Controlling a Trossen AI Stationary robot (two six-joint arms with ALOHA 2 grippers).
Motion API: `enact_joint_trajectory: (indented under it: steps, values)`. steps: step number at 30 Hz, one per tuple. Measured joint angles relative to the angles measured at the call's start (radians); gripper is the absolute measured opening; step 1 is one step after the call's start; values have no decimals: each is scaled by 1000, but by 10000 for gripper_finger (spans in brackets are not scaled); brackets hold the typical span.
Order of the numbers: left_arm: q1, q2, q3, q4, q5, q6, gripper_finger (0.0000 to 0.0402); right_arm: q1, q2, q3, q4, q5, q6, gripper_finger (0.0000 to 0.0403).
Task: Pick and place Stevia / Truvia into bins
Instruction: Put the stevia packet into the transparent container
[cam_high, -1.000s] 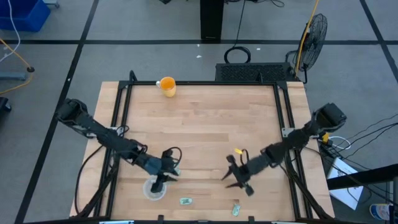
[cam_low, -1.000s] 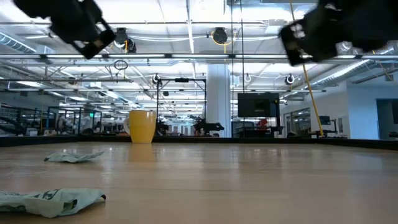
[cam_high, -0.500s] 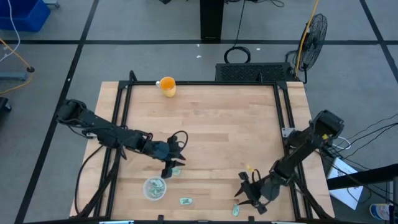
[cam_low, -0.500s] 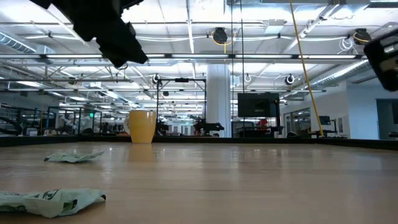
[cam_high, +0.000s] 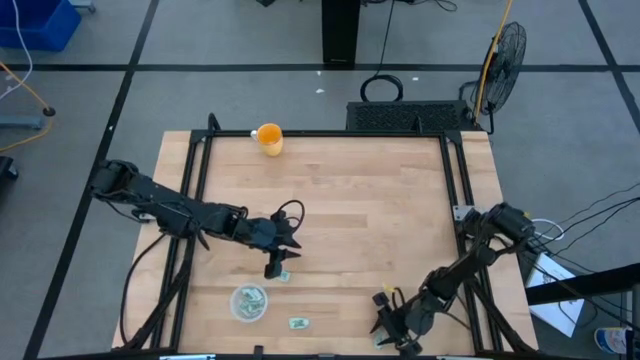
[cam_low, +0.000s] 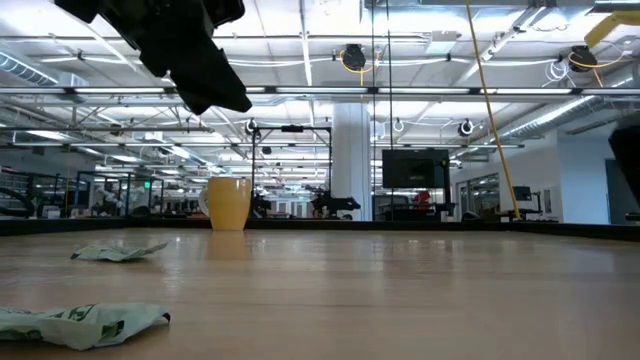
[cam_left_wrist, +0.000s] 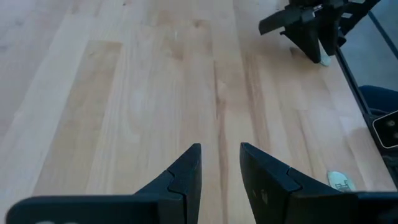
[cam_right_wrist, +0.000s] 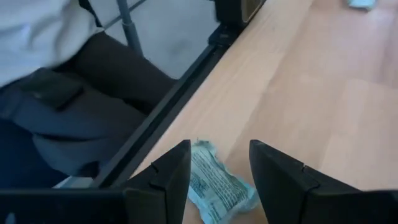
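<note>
Near the front edge of the table (cam_high: 330, 190) sits the cup (cam_high: 247, 302), clear plastic, with something green-white inside it, so likely several sachets are already binned. Count inside can't be told.

Left loose, high view: one sachet (cam_high: 298, 323) just right of the cup, another (cam_high: 284, 276) beside the left gripper, a third at the front edge under the right gripper. So roughly three to go, as far as shows.

Right gripper (cam_high: 385, 328) is low at the front right, fingers parted, straddling the edge sachet (cam_right_wrist: 219, 184) in its wrist view; pads not touching it that I can see. Grasp not yet made. A person's legs show beyond the table edge there.

Left gripper (cam_high: 276, 262) hovers above and right of the cup, fingers slightly apart, nothing between them in the left wrist view, only bare wood. Released, empty.

Yellow mug (cam_high: 269, 138) at the far edge, not involved.

Judgement: task partway, over half maybe; next step looks like the right arm's pinch on the edge sachet, then a carry to the cup, well apart from it.
</note>
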Motion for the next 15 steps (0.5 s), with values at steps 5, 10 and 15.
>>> enact_joint_trajectory:
  steps: [5, 10, 15]
  values:
    - [0, 0, 0, -2, 0, 0, 115, 15, 24, 3, -30, 8, -26, 155]
    - [0, 0, 0, 0, 0, -5, 115, 23, 28, 5, -112, 71, -119, 155]
    - [0, 0, 0, 1, 0, -5, 115, -7, 31, 1, -127, 187, -211, 155]
